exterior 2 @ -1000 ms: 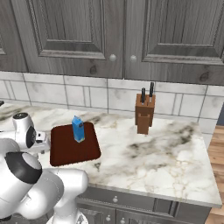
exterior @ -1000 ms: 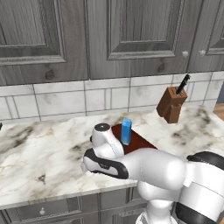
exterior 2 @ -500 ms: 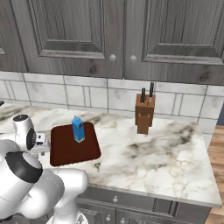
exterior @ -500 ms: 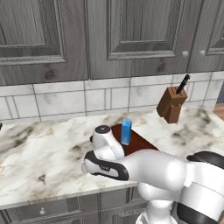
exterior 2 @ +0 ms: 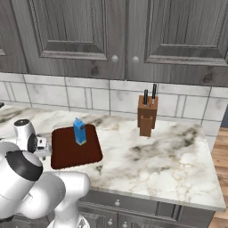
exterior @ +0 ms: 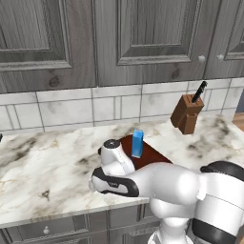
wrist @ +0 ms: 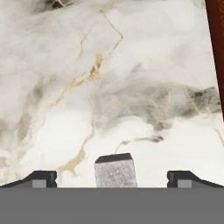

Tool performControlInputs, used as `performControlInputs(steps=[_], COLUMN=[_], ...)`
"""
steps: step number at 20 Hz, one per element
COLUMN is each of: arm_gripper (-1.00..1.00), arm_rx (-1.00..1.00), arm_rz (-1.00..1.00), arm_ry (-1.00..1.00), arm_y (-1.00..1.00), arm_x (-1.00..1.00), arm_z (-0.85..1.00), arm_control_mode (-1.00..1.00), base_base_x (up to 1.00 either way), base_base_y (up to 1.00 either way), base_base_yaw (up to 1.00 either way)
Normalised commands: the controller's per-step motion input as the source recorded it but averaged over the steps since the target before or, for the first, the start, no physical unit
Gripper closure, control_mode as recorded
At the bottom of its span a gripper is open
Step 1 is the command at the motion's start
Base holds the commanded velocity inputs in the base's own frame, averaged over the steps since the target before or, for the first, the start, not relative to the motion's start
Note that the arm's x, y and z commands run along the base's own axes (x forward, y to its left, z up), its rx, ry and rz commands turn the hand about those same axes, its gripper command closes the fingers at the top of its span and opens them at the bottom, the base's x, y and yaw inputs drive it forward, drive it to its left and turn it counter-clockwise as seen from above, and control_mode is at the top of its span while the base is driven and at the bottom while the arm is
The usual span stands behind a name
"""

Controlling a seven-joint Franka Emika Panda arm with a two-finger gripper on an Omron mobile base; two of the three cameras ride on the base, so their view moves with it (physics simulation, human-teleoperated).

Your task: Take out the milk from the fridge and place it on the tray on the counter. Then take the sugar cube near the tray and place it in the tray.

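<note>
The pincer [wrist: 112,178] hangs over the counter [wrist: 87,87], tips wide apart, the sugar cube [wrist: 115,170] between them. The milk [exterior 2: 79,131] stands upright on the tray [exterior 2: 75,150], near its middle.

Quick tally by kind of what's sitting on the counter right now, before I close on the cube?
Milk carton: 1, upright on the tray
Tray: 1
Sugar cube: 1, on the counter between the open gripper fingertips
Knife block: 1
Total: 4
</note>
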Motion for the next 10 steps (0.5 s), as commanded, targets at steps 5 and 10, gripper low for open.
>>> performControlInputs(steps=[5,10], arm_gripper=[-1.0,1.0], arm_rx=[0.0,0.0], arm_rz=[0.0,0.0], arm_ry=[0.0,0.0], arm_y=[0.0,0.0], arm_x=[0.0,0.0], arm_z=[-0.12,-0.14], arm_control_mode=[-1.0,-1.0], base_base_x=[0.0,0.0], base_base_y=[0.0,0.0], base_base_yaw=[0.0,0.0])
